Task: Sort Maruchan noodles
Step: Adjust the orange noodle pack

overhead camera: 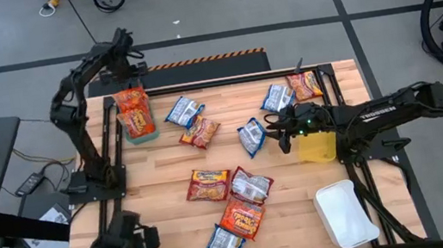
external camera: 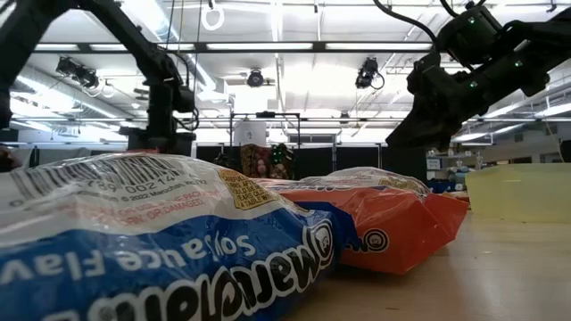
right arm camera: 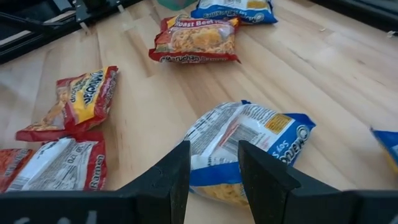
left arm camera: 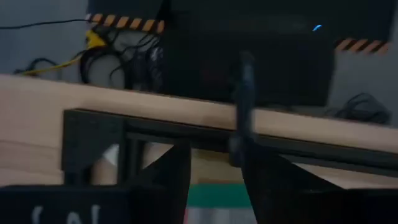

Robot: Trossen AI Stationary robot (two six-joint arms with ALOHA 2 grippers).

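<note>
Wooden table: butcher-block top in a black frame; all places below are given from the yellow bin.

White bin: nearer the front edge than the yellow bin, same side.

Yellow bin: translucent, on the table's right side.

Teal bin: far across the table, at the back left; orange-red packets stand piled in it.

Right gripper: just beside the yellow bin, toward the centre; fingers apart, holding nothing, over a blue-and-white packet.

Left gripper: beyond the teal bin; fingers apart, empty.

Noodle packets: flat, crinkly. Blue-and-white and orange-red scattered toward the centre; a silvery-red one among the front cluster.
</note>
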